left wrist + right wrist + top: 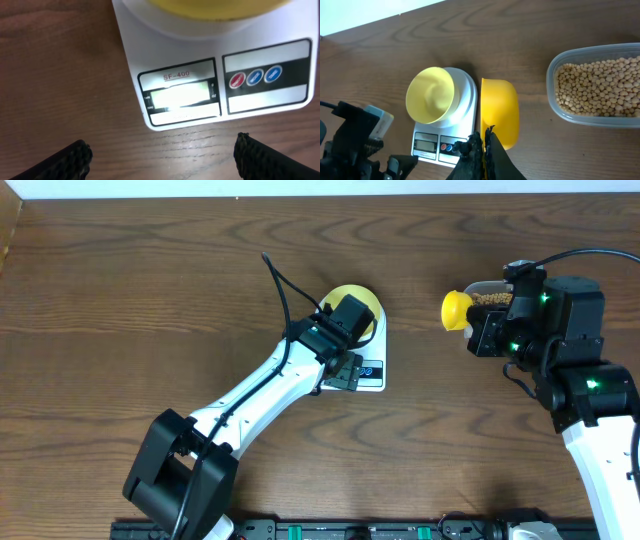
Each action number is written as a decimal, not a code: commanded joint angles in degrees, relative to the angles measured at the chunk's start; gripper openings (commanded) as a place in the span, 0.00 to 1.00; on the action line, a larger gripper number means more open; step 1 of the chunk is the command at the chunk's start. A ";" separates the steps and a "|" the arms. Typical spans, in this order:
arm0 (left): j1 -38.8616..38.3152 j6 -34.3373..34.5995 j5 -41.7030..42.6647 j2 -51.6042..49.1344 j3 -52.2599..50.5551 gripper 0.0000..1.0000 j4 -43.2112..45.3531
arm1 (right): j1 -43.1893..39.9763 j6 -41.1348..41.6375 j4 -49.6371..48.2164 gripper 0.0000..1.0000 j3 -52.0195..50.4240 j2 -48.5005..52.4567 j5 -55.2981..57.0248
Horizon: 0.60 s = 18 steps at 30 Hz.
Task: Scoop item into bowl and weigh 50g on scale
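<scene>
Beans (600, 85), small, round and tan-beige, are lying heaped inside the clear rectangular plastic tub (553, 92), which is sitting at the right of the dark brown wood-grain counter (120, 270).

Starting from the left, the left end effector (162, 142) is hanging at the front edge of the white rounded-rectangular digital scale (130, 45). Its black fingers (75, 157) are standing spread wide, released and grasping nothing. The wrist camera is looking down on the scale's small lit LCD display (182, 96) and on three round buttons (255, 76), one red and two blue. The digits are washing out in the glare, so no reading is showing.

A small round pale-yellow bowl (430, 95) is sitting on the scale's platform, and its inside is showing only bare yellow.

Right of the scale, a bright yellow plastic scoop (499, 112) is hanging in the air between the scale and the tub. The right end effector (485, 137) is gripping it from behind, its fingers clenched tight together at the scoop's rear edge. Whether the scoop is carrying any beans I cannot tell. In the overhead view the scoop is hovering just beside the tub, well apart from the bowl.
</scene>
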<state>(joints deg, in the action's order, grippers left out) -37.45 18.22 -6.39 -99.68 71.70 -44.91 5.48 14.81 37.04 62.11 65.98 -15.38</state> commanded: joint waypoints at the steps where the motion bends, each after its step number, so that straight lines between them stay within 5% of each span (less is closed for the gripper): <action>1: -0.92 1.20 -1.22 -0.31 -0.02 0.93 0.26 | -0.28 -0.74 -0.20 0.01 1.20 -0.07 0.48; 18: -3.15 1.25 -4.83 -0.31 -0.11 0.93 1.18 | -0.28 -0.74 -0.17 0.01 1.20 -0.07 0.46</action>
<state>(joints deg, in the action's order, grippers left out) -40.62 18.65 -9.72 -99.68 71.70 -44.14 5.48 14.81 37.04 62.11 65.98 -15.38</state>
